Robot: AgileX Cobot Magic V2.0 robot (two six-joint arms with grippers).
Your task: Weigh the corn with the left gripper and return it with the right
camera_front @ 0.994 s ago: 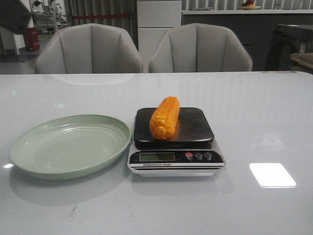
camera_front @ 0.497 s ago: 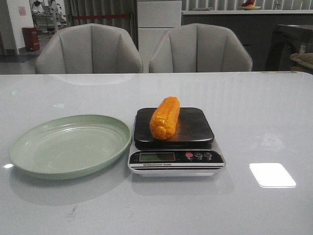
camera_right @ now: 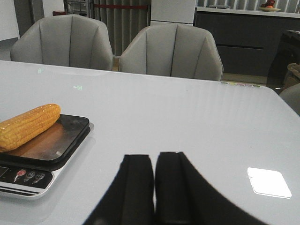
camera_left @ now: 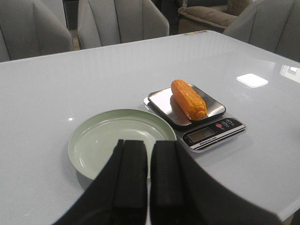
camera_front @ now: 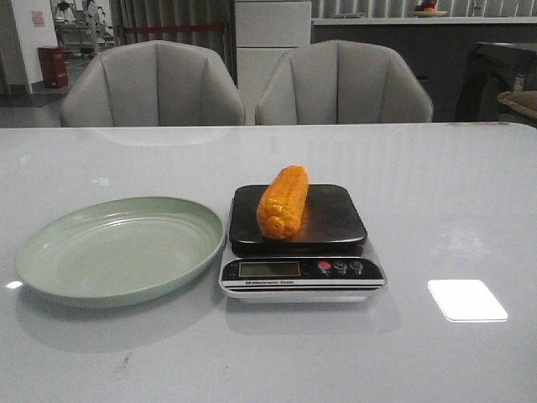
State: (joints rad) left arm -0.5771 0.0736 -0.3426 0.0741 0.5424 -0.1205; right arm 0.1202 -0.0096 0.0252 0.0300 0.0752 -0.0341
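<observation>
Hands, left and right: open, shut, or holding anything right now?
Left hand: shut, holding nothing, back from the plate.
Right hand: part open, holding nothing; the corn lies on the scale.

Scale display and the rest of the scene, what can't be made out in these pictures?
- Scale reading: too small and dim in every view.
- Corn: near end cut off by the right wrist view's edge.
- Plate: near rim hidden behind the left pincer.
- Both pincers: outside the front view.

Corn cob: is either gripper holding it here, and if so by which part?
Nothing is held. The corn cob lies free on the scale; the left gripper is shut and the right gripper part open, both empty and well back from it.
</observation>
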